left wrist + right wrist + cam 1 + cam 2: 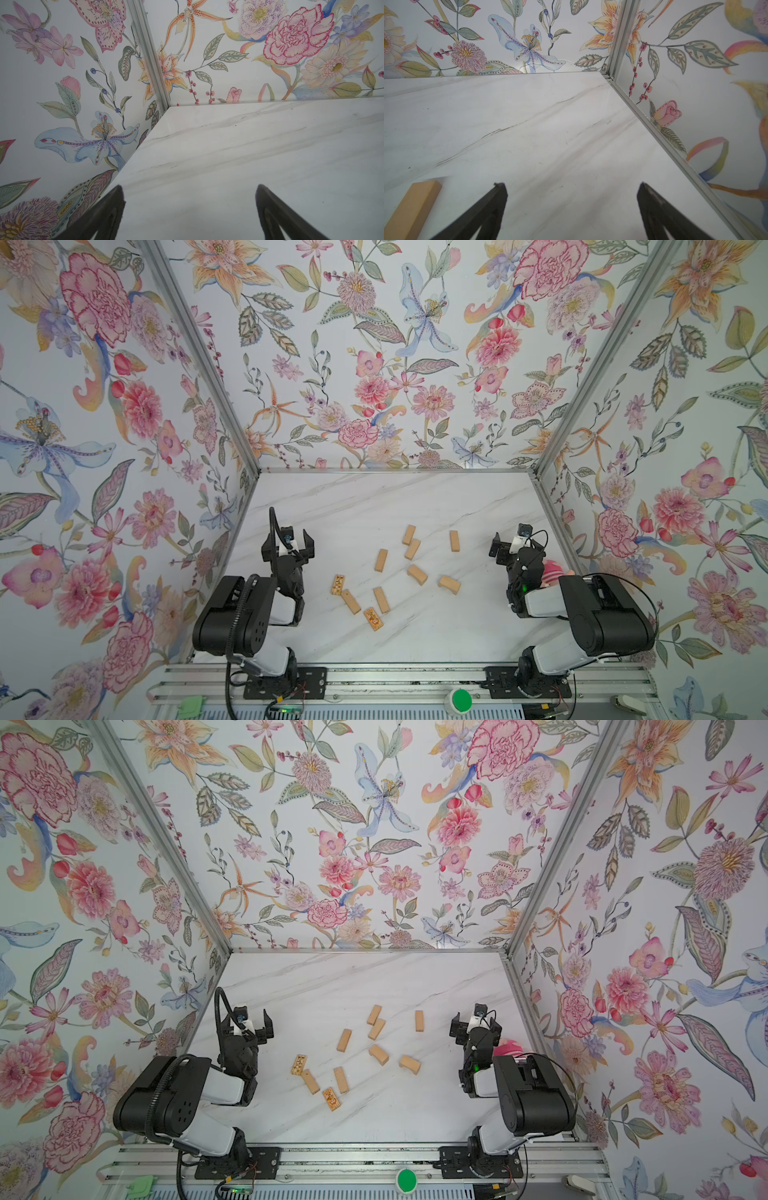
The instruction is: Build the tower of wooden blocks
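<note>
Several tan wood blocks lie flat and apart on the marble table (374, 497), from one block (409, 534) at the back to another (449, 584) on the right. Two blocks bear dark print: one (338, 584) and one (372, 619). The same spread shows around a plain block (344, 1040). No tower is in view. My left gripper (287, 543) (245, 1025) (189, 187) hangs open and empty, left of the blocks. At the right, my right gripper (515, 545) (476, 1027) (571, 184) is open and empty; a plain block (413, 207) lies beside one finger.
A pink striped plush (552, 570) sits behind the right arm against the right wall. Floral walls with metal corner posts (249, 456) close in three sides. A rail with a green button (461, 699) runs along the front edge.
</note>
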